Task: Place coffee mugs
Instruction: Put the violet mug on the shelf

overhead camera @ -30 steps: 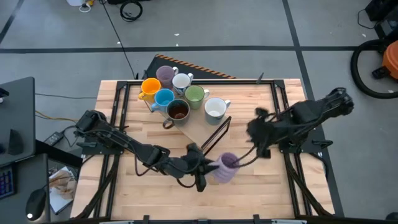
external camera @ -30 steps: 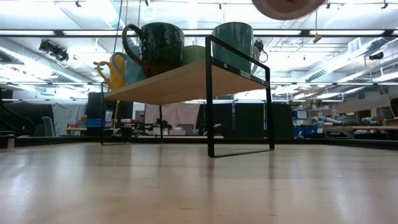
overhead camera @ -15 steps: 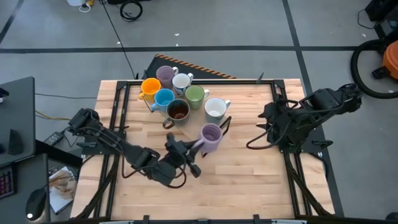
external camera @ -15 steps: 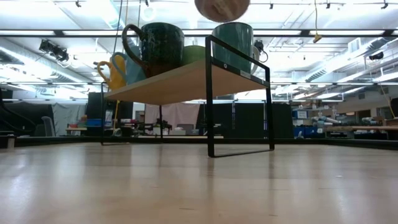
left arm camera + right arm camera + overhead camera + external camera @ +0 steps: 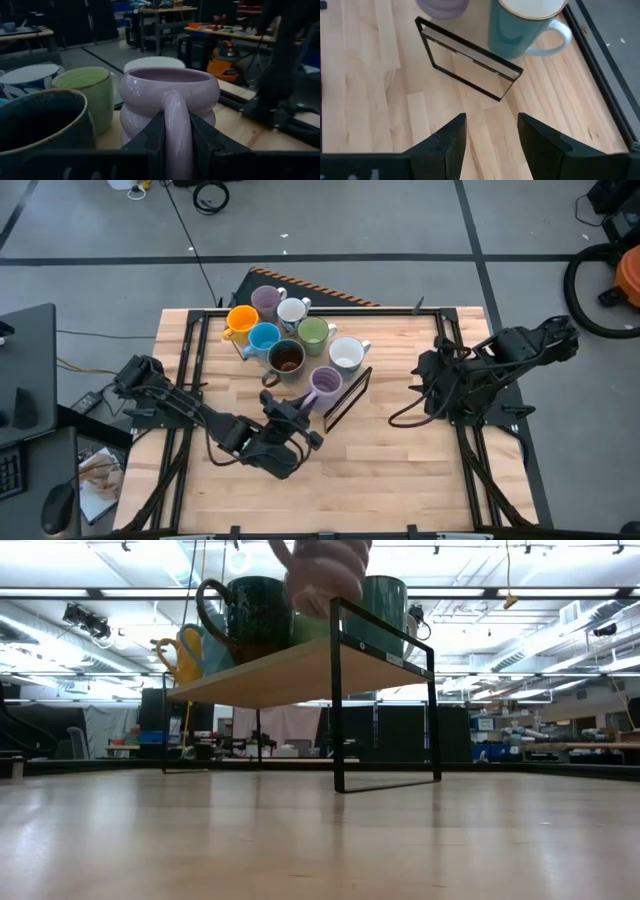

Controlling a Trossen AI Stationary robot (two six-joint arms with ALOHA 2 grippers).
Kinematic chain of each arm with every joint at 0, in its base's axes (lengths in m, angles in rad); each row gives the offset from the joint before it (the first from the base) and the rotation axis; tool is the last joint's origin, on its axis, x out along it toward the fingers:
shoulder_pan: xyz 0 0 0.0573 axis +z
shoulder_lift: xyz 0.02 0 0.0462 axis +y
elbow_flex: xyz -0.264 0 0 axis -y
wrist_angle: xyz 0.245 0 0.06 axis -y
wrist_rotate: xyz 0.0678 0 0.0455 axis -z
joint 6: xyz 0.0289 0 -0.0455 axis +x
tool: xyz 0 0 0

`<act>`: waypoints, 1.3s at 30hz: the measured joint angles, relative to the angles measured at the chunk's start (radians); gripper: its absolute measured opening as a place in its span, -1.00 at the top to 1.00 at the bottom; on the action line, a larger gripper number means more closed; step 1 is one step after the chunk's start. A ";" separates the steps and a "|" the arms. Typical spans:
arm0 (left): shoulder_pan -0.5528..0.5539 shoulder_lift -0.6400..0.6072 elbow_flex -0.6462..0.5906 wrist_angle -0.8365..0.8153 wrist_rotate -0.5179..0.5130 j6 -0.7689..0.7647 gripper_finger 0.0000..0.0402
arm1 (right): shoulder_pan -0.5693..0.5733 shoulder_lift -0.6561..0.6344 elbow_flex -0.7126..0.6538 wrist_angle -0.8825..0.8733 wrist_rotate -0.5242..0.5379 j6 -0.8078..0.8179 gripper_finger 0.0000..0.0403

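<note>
No writing, label, brand or number can be read anywhere in these views. The mugs on the rack (image 5: 345,395) carry no lettering that shows, and the counter (image 5: 400,460) is plain wood. The black-and-orange striped strip (image 5: 320,292) behind the counter is a pattern only, not text. Far-off shelves in the room may bear labels, but they are too small to make out.

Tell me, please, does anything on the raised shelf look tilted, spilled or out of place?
Nothing is spilled or broken. Only the lavender ceramic mug stands out: the left pincer grips its handle and holds it over the front corner of the wooden shelf, not yet set down. The other mugs stand upright. The right pincer waits open.
</note>
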 joint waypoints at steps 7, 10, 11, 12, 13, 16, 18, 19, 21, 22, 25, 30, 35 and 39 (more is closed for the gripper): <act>0.032 0.022 0.000 -0.026 0.001 -0.012 0.72 | 0.000 0.035 0.000 0.001 -0.040 -0.008 0.09; 0.043 0.022 0.000 -0.038 0.016 -0.013 0.72 | 0.000 0.046 0.000 0.001 -0.057 -0.010 0.09; 0.047 0.022 0.000 -0.048 0.023 -0.014 0.72 | 0.002 0.047 0.000 0.001 -0.059 -0.010 0.09; 0.051 0.022 0.000 -0.059 0.029 -0.023 0.72 | 0.006 0.047 0.000 0.001 -0.059 -0.010 0.09; 0.055 0.022 0.000 -0.070 0.039 -0.040 0.72 | 0.009 0.047 0.000 0.004 -0.058 -0.010 0.09; 0.066 0.022 0.000 -0.100 0.086 -0.091 0.72 | 0.019 0.046 0.000 0.008 -0.055 -0.013 0.09; 0.069 0.023 0.000 -0.119 0.097 -0.114 0.72 | 0.027 0.045 0.000 0.008 -0.054 -0.011 0.09; 0.069 0.023 -0.001 -0.123 0.093 -0.116 0.72 | 0.031 0.045 0.000 0.008 -0.053 -0.011 0.09; 0.069 0.023 -0.001 -0.123 0.088 -0.116 0.72 | 0.038 0.045 0.000 0.009 -0.053 -0.011 0.09; 0.069 0.023 -0.001 -0.123 0.089 -0.117 0.72 | 0.040 0.045 0.000 0.009 -0.053 -0.011 0.09; 0.069 0.023 -0.001 -0.125 0.101 -0.117 0.72 | 0.045 0.045 0.000 0.009 -0.051 -0.004 0.09; 0.068 0.023 -0.001 -0.130 0.129 -0.117 0.72 | 0.047 0.045 0.000 0.009 -0.051 -0.003 0.09; 0.062 0.023 -0.001 -0.135 0.128 -0.112 0.72 | 0.047 0.045 0.000 0.009 -0.053 -0.003 0.09; 0.050 0.023 -0.001 -0.162 0.124 -0.113 0.72 | 0.047 0.045 0.000 0.009 -0.057 -0.002 0.09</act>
